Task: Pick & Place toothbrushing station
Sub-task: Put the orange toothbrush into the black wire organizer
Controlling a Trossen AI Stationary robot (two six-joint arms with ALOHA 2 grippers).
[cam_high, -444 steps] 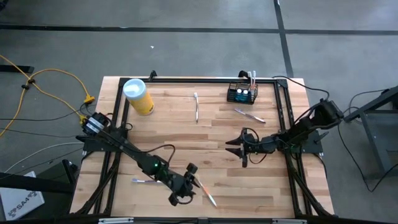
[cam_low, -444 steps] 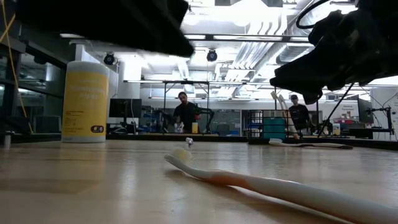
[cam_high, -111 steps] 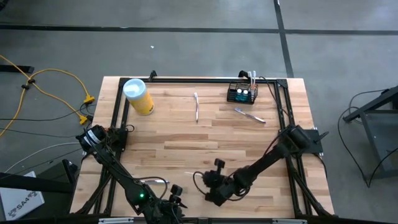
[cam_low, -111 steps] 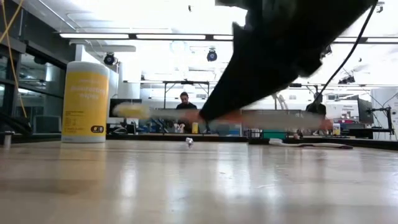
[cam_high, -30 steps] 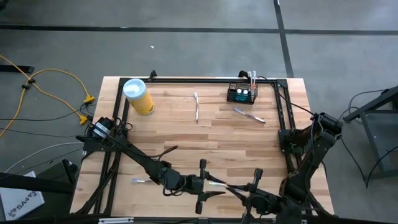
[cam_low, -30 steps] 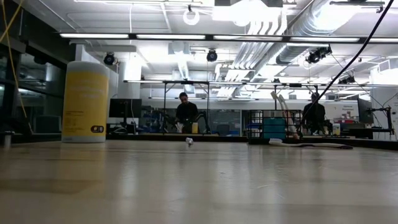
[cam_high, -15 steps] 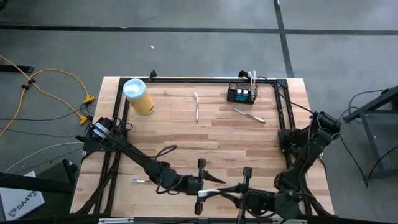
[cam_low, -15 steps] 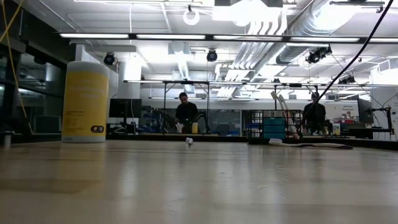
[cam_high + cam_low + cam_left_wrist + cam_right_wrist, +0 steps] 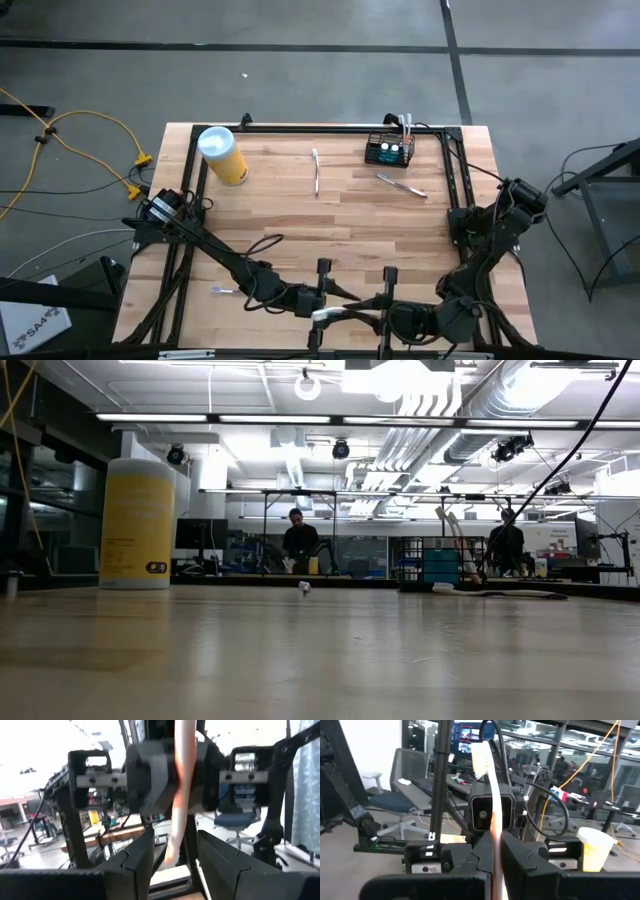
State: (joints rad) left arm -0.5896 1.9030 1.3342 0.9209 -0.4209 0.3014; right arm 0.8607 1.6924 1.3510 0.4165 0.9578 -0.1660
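Right gripper (image 9: 375,313) jaws gripping white-and-orange plastic toothbrush (image 9: 490,795) at bench 6 o'clock; left gripper (image 9: 335,303) jaws standing open around its tip.

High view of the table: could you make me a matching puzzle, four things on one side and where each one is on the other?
Things:
1. yellow canister
2. black mesh basket
3. loose toothbrush
4. held toothbrush

Places, seen from above:
A. standing near the table's top-right corner
B. off the wood at the bottom edge, clamped in the right end effector
C. standing near the table's top-left corner
D. lying flat between the canister and the basket

Pairs: 1-C, 2-A, 3-D, 4-B
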